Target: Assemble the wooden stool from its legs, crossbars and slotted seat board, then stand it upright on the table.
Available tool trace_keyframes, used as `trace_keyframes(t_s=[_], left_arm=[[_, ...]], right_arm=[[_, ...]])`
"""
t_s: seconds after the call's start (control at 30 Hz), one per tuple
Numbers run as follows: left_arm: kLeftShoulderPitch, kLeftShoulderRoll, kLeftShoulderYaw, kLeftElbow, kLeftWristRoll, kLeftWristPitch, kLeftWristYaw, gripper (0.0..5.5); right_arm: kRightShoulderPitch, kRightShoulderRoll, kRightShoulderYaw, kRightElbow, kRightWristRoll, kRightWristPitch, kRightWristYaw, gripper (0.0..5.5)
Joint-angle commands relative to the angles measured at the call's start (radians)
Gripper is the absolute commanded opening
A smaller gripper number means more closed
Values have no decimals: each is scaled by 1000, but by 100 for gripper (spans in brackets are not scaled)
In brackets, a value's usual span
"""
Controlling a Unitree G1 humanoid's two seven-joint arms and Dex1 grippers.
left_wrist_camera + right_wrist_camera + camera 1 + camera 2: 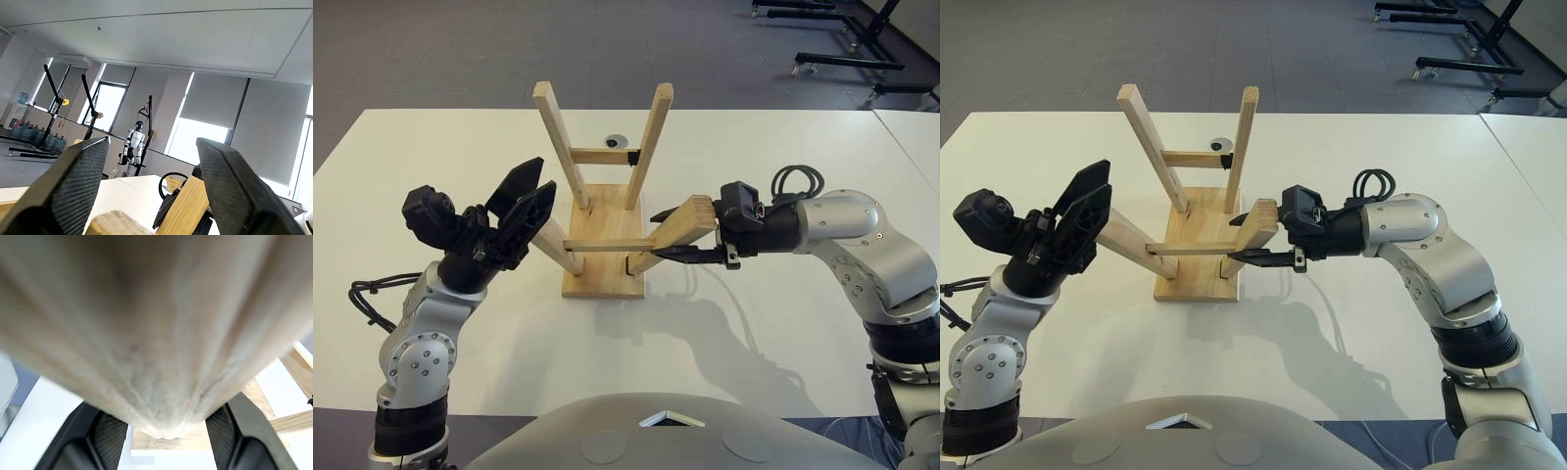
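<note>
Nearest, the left pincer (pixel 544 174) stands open around the near left leg (pixel 558 251). The right pincer (pixel 656 235) is clamped on the near right leg (pixel 691 219). The stool rests upside down, its seat board (pixel 603 284) flat on the table (pixel 431 147). The wood looks stiff, light and dry, so I would hold it by the legs, close to a crossbar (pixel 607 244).

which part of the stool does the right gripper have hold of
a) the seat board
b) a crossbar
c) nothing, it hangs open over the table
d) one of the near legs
d: the right gripper has its fingers closed on either side of the near right leg, well above the seat board.
</note>
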Motion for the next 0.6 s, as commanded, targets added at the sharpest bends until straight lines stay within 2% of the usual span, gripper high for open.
trace_keyframes(t_s=[0.03,0.4,0.6], left_arm=[[17,-8,-143,8,75,79,-21,321],[-107,-92,-283,92,225,44,-34,321],[-134,-135,-320,126,276,21,-34,321]], right_arm=[[17,30,61,-56,25,-7,27,205],[-124,23,62,72,19,-14,136,205],[-191,33,78,98,13,9,171,205]])
